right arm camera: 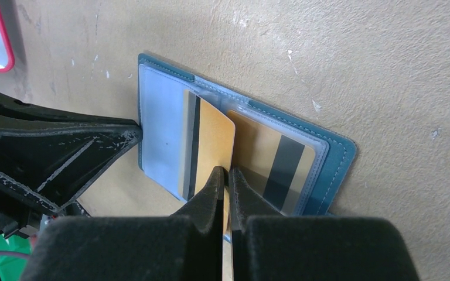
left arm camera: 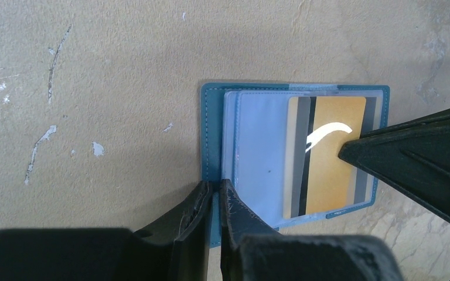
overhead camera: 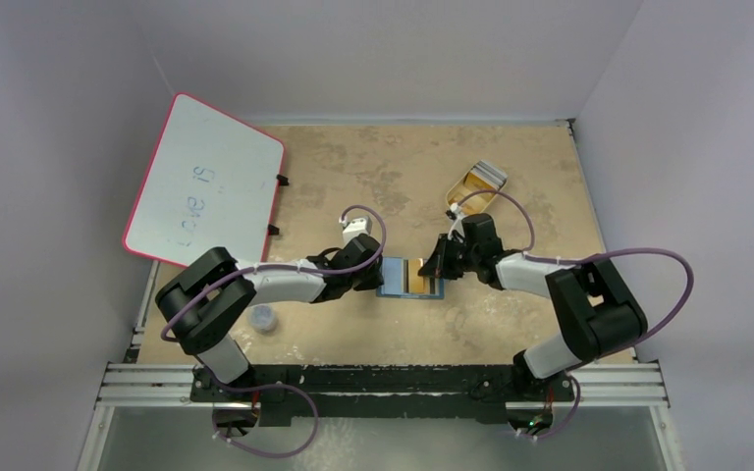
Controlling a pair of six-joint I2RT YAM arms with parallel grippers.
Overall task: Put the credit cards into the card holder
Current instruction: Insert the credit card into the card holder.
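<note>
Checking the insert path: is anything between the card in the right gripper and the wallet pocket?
Nothing visible. The right gripper holds the card right at the clear pocket of the wallet. The left gripper pinches the wallet edge, off to the side.

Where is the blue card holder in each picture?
Top view: card holder just below and right of the picture's centre.
Left wrist view: right of centre, lying open.
Right wrist view: centre, lying slanted.
Shared landmark: the orange card pinched by the right end effector.
</note>
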